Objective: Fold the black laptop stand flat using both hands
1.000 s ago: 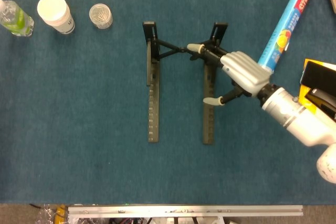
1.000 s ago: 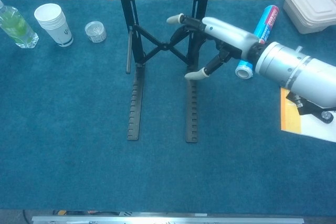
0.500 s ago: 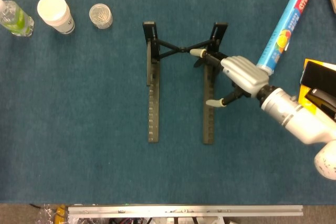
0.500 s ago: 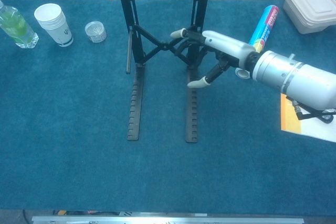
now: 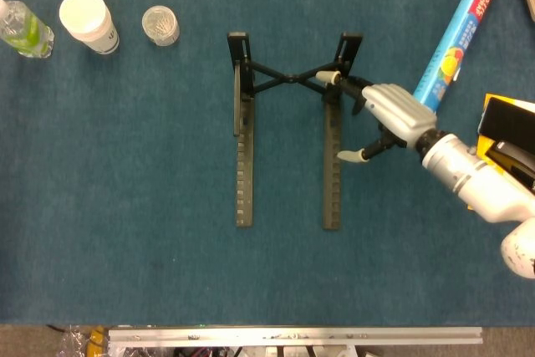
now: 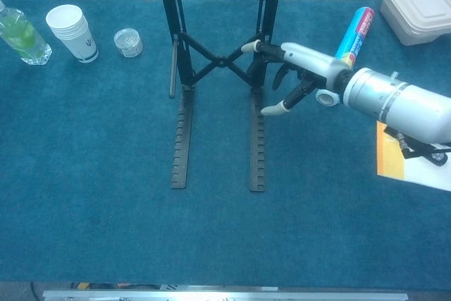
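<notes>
laptop stand (image 5: 288,127) looks rigid, light and hinged (crossbars still raised); right robot hand (image 5: 380,119) hovers open, fingers spread beside its right rail; grip there.

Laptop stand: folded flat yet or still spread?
Still spread. The black laptop stand has both uprights standing, cross-brace open in an X, rails apart; the right robot hand is beside it.

Head view straight down; chest view oblique, forward; both share table (image 5: 125,206).
</notes>
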Robot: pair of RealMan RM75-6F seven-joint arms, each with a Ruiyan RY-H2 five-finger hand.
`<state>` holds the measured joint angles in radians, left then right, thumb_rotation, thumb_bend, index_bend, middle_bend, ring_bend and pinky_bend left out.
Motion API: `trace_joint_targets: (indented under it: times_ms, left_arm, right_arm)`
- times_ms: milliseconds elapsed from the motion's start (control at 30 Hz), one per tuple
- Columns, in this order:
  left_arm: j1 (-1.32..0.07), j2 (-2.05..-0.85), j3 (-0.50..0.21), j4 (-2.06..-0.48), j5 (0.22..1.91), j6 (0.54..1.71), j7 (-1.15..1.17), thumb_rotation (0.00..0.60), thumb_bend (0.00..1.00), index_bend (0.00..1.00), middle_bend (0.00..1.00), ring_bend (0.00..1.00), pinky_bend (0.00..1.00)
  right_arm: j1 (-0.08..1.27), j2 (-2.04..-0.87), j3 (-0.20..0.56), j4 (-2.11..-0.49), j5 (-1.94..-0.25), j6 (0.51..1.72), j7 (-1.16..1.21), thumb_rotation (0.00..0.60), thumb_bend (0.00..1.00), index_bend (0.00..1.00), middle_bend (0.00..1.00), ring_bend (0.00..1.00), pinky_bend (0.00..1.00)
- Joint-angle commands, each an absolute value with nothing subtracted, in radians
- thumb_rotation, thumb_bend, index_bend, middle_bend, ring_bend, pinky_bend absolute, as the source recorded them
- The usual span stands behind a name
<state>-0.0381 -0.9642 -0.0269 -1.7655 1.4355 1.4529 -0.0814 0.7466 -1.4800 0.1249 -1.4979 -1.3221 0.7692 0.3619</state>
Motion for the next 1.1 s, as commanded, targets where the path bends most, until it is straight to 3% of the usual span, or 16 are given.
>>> trace_joint_targets:
  times_ms: [33, 300, 633, 1100]
  left_arm:
    - [-0.038, -0.963, -0.027, -1.765, 1.434, 1.452, -0.080, 0.600, 0.25, 0.02, 0.05, 0.07, 0.08]
    - [-0.060, -0.942, -0.031, -1.767, 1.449, 1.429, -0.072, 0.600, 0.25, 0.02, 0.06, 0.07, 0.08]
    - [-0.162, -0.882, -0.016, -1.804, 1.557, 1.297, -0.164, 0.600, 0.25, 0.07, 0.09, 0.07, 0.08]
    - [-0.438, -0.800, 0.022, -1.874, 1.774, 1.013, -0.674, 0.600, 0.25, 0.10, 0.11, 0.08, 0.08]
  right_arm:
    - [0.746, -1.476, 0.123, -1.506, -1.330, 0.767, 0.369, 0.600, 0.11, 0.09, 0.27, 0.12, 0.37]
    - [0.718, -1.401, 0.105, -1.601, -1.393, 0.811, 0.403, 0.600, 0.11, 0.09, 0.27, 0.12, 0.37]
    - [0.647, -1.218, 0.091, -1.797, -1.523, 0.967, 0.454, 0.600, 0.11, 0.09, 0.27, 0.12, 0.37]
    - [0.556, -1.078, 0.090, -1.920, -1.590, 1.146, 0.401, 0.600, 0.11, 0.09, 0.27, 0.12, 0.38]
